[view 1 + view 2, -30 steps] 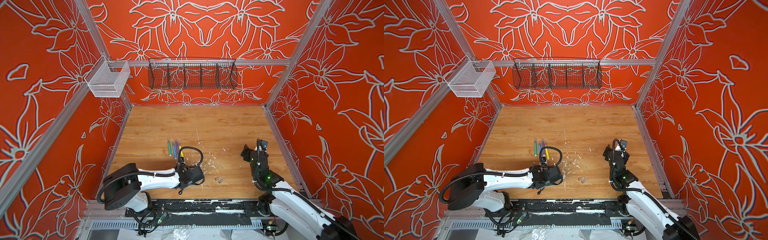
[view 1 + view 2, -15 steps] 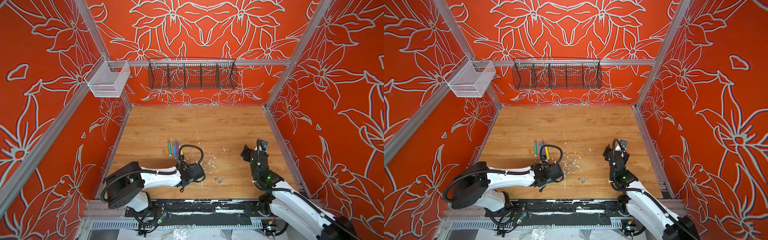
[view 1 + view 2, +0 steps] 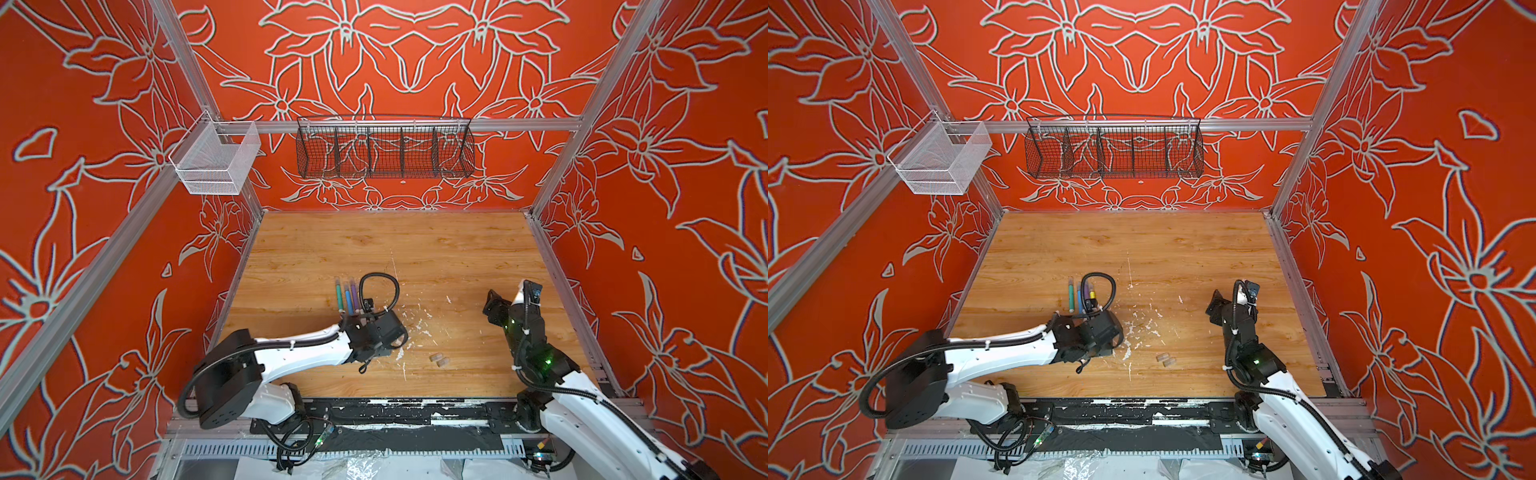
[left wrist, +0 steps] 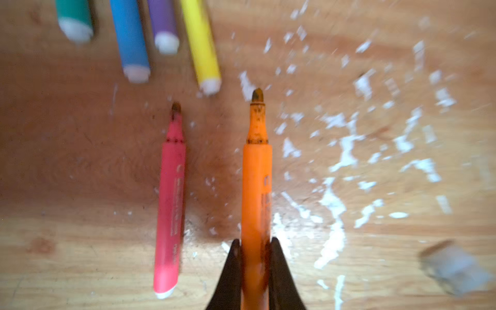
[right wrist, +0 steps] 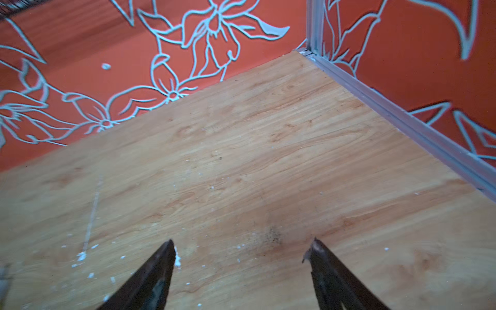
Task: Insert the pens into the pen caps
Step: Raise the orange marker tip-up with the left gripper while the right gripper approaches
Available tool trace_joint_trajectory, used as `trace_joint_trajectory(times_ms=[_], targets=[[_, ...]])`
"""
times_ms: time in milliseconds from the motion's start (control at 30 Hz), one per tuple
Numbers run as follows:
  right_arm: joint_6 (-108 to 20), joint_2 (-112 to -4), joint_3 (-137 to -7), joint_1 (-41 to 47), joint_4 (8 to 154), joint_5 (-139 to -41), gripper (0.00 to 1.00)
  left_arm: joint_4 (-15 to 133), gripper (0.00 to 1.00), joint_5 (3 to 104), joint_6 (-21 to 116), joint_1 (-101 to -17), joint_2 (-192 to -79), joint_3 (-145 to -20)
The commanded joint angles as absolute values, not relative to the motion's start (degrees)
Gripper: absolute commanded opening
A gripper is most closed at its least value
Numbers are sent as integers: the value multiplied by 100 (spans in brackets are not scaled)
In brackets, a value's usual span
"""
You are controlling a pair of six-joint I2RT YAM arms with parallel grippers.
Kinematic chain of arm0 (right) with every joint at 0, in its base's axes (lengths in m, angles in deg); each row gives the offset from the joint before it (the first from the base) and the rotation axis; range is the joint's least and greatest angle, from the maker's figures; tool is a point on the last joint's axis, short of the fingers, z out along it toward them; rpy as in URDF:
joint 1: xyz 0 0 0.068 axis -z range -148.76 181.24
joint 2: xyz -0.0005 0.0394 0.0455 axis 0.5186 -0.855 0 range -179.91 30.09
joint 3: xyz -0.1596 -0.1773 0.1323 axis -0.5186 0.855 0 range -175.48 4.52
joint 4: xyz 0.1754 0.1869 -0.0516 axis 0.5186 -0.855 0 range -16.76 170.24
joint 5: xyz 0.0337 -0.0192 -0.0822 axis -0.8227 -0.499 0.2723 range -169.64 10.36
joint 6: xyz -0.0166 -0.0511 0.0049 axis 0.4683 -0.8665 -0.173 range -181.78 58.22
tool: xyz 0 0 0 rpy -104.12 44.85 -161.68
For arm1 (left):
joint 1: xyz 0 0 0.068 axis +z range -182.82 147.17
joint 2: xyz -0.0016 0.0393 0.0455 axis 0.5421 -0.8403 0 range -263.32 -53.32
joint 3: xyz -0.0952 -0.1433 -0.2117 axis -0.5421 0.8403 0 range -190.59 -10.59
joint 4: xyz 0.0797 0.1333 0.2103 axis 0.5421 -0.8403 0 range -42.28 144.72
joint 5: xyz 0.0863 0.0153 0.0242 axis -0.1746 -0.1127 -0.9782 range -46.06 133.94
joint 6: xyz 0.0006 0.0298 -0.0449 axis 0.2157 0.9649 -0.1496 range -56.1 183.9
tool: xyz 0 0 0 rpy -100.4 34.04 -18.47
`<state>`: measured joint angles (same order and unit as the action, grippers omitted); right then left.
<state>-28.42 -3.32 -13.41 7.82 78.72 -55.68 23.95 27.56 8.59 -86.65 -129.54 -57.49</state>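
1. While the left wrist view is a little blurred, I can see the orange pen clamped between the black fingers of the left tool. That tool is closed tight on the smooth plastic barrel. The pen's bare, dark-stained tip points away from the tool. I cannot tell whether the pen is clear of the table.
2. Just beside it and roughly parallel lies the pink pen, flat on the wood. It is uncapped too, with its white end toward the camera.
3. Beyond both tips, the green pen, blue pen, purple pen and yellow pen lie side by side, rounded white ends facing the tool.
4. One of the pen caps shows as a stubby, translucent grey blur. In both top views two of them lie close together between the arms.
5. White flecks litter the wood grain beside the orange pen.
6. My right tool stands wide open above bare table, holding nothing.
7. On the back rail hangs a black wire basket, divided into compartments, and on the left rail a white mesh basket. Through both I see the flowered wall.
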Motion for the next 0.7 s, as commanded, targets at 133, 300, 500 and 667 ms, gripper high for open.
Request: trace_joint_trajectory(times_ms=[133, 300, 500, 667], targets=[[-1087, -266, -1440, 726, 8397, -8225, 79, 2599, 0, 3301, 2638, -7933, -12258, -6598], [-411, -658, -1391, 440, 9432, -9298, 84, 3876, 0, 3354, 3874, -7826, -12047, -6335], [-409, -1223, -1507, -685, 10374, -8918, 92, 5295, 0, 3941, 4900, -7826, -11829, -5432], [-552, -2077, -1984, -1222, 10611, -8761, 90, 5611, 0, 4273, 5089, -7826, -11531, -5094]])
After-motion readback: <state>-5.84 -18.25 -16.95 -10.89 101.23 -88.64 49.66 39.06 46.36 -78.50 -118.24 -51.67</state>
